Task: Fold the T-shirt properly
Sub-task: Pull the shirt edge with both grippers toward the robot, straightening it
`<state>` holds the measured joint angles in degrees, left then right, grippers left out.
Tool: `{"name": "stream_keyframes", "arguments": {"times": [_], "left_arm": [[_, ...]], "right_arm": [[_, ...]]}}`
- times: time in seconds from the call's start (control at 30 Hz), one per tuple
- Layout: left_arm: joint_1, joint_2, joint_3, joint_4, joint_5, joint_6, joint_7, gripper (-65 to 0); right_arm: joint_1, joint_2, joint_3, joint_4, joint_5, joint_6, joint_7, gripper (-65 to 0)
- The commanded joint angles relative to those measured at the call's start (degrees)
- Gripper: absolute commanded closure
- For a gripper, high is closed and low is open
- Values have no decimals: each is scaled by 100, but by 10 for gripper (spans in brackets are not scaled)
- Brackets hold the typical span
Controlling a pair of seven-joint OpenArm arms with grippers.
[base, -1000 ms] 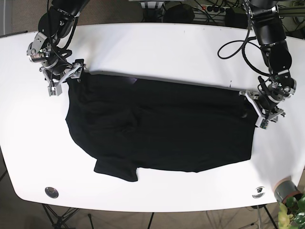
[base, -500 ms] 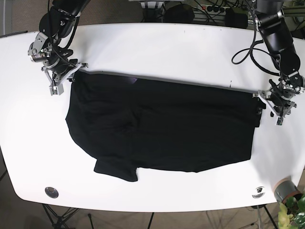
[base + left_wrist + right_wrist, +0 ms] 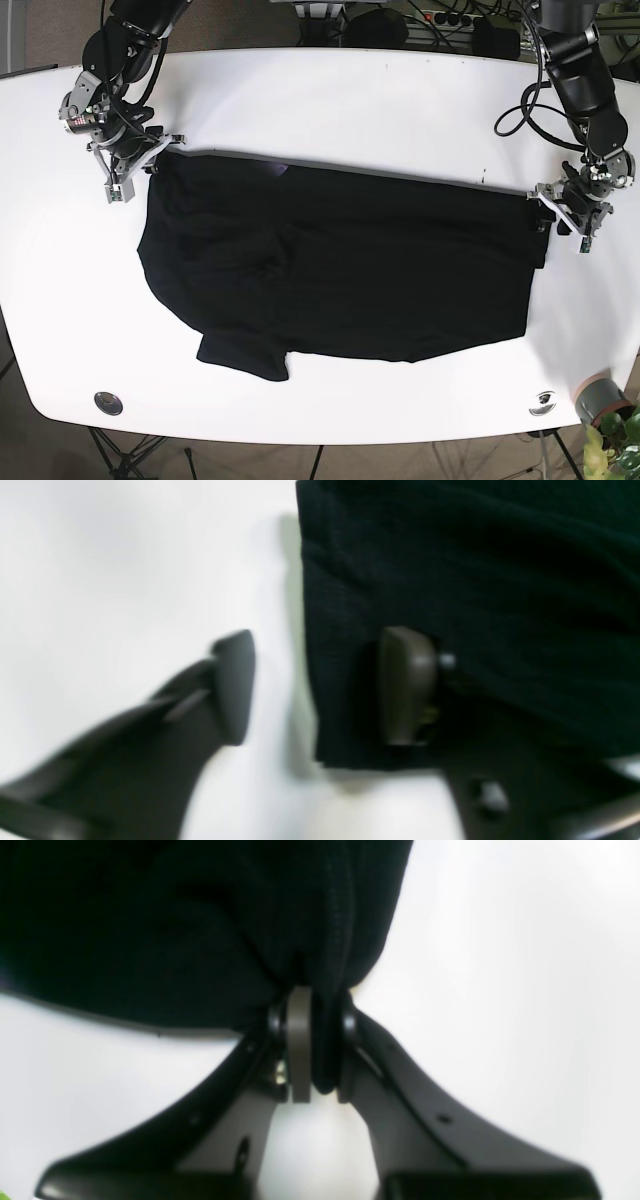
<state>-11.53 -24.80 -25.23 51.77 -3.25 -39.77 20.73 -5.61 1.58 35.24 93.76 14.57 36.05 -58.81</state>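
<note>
shifted downward, left end effector (image 3: 315, 685) gapes beside t-shirt (image 3: 340, 265); right end effector (image 3: 312, 1050) pinches its corner.

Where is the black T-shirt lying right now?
In the base view the black T-shirt lies spread across the middle of the white table, with the right gripper at its upper-left corner and the left gripper at its right edge.

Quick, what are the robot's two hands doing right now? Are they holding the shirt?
Left gripper: open, one finger over the T-shirt edge, one over the table.
Right gripper: closed, pinching a fold of the T-shirt.
</note>
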Motion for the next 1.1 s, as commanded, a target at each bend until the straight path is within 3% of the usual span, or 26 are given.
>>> {"name": "stream_keyframes", "arguments": {"times": [0.0, 0.1, 0.17, 0.47, 0.67, 1.07], "left_arm": [[-56, -92, -13, -3, 74, -23, 41, -212], [-65, -92, -13, -82, 100, -23, 41, -51], [-56, -92, -13, -91, 100, -23, 59, 0], [225, -92, -48, 120, 74, -23, 147, 0], [1052, -48, -444, 1403, 65, -23, 736, 0], [2669, 752, -1173, 3715, 100, -23, 1369, 0]], "right_arm": [[55, 66, 14, 97, 16, 12, 30, -27], [73, 66, 14, 97, 16, 12, 30, -22], [73, 66, 14, 97, 16, 12, 30, -22], [-6, 75, 23, 106, 16, 21, -23, -22], [-472, 136, 32, 783, 16, 21, -234, -21], [-1237, 206, 49, 1688, 16, 21, -533, -21]]}}
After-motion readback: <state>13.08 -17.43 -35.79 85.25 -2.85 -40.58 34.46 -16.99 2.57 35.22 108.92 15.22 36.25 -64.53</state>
